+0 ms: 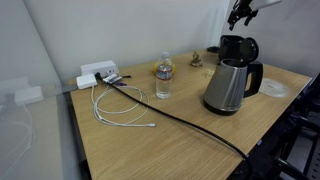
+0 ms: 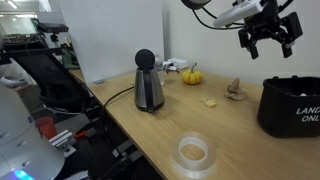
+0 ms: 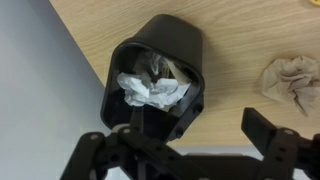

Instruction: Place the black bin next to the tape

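Observation:
The black bin [image 2: 292,105] is a glossy squarish container with white lettering, standing at the far end of the wooden table. In an exterior view it stands right behind the steel kettle [image 1: 238,47]. The wrist view looks down into it [image 3: 160,45]; crumpled white paper [image 3: 152,90] lies inside. The tape [image 2: 193,152] is a clear roll lying flat near the table edge, also seen beside the kettle [image 1: 275,88]. My gripper [image 2: 268,35] hangs open and empty well above the bin, and also shows in the wrist view [image 3: 200,130] and at the top of an exterior view [image 1: 243,12].
A steel kettle [image 1: 230,85] with a black handle stands between bin and table middle. A water bottle [image 1: 164,80], a power strip [image 1: 98,74], white cables [image 1: 120,110] and a black cord [image 1: 185,122] lie on the table. A small pumpkin [image 2: 192,76] and a brownish crumpled thing [image 3: 290,80] sit near the bin.

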`<control>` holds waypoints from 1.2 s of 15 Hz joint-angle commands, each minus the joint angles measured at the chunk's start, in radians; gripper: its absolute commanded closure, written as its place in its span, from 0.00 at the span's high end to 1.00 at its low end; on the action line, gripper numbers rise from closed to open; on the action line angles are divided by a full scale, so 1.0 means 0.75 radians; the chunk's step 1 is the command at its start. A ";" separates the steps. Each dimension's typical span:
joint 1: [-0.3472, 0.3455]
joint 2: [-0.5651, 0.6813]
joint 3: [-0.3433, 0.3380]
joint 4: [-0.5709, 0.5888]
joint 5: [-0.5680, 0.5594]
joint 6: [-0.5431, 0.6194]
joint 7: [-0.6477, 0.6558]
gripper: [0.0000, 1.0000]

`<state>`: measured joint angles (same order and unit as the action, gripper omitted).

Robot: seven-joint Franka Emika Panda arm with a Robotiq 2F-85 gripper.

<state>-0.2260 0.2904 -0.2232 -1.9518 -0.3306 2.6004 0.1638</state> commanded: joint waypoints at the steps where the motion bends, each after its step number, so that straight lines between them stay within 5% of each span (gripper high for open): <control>1: -0.026 0.068 -0.003 0.047 0.090 -0.023 -0.182 1.00; 12: 0.000 0.091 -0.048 0.045 0.040 0.060 -0.177 1.00; 18: -0.085 0.161 0.031 0.056 0.075 0.164 -0.624 1.00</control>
<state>-0.2482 0.3847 -0.2392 -1.9240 -0.2874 2.6972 -0.1450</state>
